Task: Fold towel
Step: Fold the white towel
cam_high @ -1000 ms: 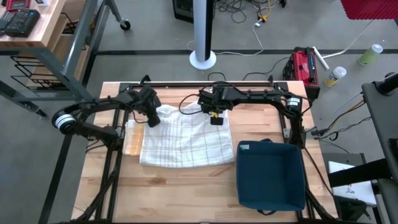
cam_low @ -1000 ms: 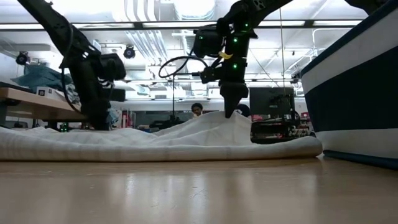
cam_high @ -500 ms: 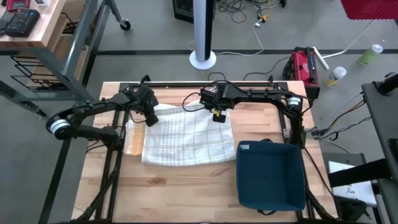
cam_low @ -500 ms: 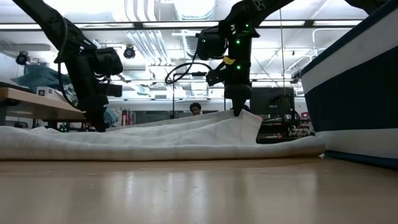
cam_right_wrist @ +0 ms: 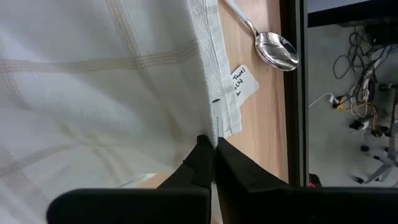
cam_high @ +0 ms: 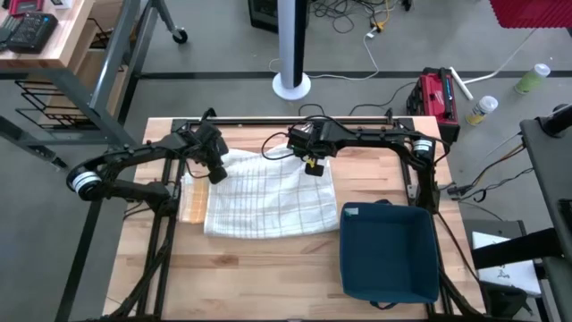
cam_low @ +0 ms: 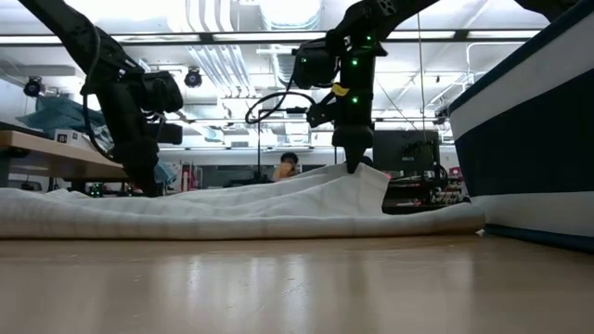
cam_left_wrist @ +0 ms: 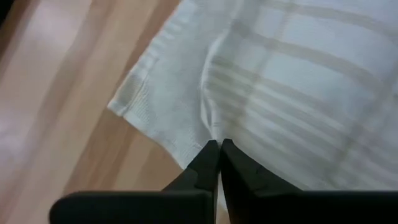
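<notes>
**High view: two claws pinching the far corners of the towel**

High view is showing the towel (cam_high: 268, 199) lying doubled over on the tabletop (cam_high: 268, 268), left of the blue bin (cam_high: 389, 250) and with its far edge near the back rail. The left claw (cam_high: 217, 173) is sitting at the towel's far left corner and the right claw (cam_high: 311, 169) at its far right corner, so each arm is taking one end of the same edge. That pairing is making sense for a fold: with both corners gripped together, the edge can be carried as one straight line toward the far side.

In the left wrist view the fingers are pressing together on a ridge of cloth just inside the hemmed corner, and the fabric is puckering up into them, so this claw is clamping the towel. The right wrist view is showing the same thing at the other hem, right by the small sewn label (cam_right_wrist: 241, 83). A spoon (cam_right_wrist: 268, 45) is lying on the bare wood just beyond that corner (apart from the cloth, not touching it).

The low view is explaining the height: the right corner is hanging raised under its claw while the rest is resting flat, which is keeping the lifted edge clear of the layer below. My reading is that the towel is already doubled over, with the rounded fold at the near side.
</notes>
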{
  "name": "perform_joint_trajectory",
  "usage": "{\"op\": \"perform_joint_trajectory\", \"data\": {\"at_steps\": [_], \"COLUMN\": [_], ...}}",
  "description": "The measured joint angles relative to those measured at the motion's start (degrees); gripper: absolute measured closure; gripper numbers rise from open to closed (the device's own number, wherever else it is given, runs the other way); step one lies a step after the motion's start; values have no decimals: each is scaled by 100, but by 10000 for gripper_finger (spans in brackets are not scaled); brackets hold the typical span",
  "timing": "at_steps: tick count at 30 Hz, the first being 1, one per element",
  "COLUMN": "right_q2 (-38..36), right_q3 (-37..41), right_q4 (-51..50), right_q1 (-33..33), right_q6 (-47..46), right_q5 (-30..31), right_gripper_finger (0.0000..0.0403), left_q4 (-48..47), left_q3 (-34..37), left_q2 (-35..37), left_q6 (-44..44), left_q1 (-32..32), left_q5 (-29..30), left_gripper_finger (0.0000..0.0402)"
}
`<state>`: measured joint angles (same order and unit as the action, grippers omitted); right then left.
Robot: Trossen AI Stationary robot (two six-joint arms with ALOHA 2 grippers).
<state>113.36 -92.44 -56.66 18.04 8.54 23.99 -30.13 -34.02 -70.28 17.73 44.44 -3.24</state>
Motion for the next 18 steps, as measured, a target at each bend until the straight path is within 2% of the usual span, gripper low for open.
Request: {"op": "perform_joint_trajectory", "data": {"at_steps": [4, 6, 18], "right_q2": [0, 0, 0], "right_q3": [0, 0, 0], "right_q4": [15, 14, 64], "right_q1": [0, 0, 0], "right_q6": [0, 2, 52], "right_q5": [-10, -17, -42], "right_gripper_finger": [403, 403, 403], "left_q4": [5, 27, 343], "left_q3": [0, 0, 2], "left_q2": [0, 0, -18], "left_q6": [-19, -126, 61], "left_q1": [-4, -4, -2], "left_q5": [-24, 175, 401], "left_gripper_finger": [400, 393, 291]}}
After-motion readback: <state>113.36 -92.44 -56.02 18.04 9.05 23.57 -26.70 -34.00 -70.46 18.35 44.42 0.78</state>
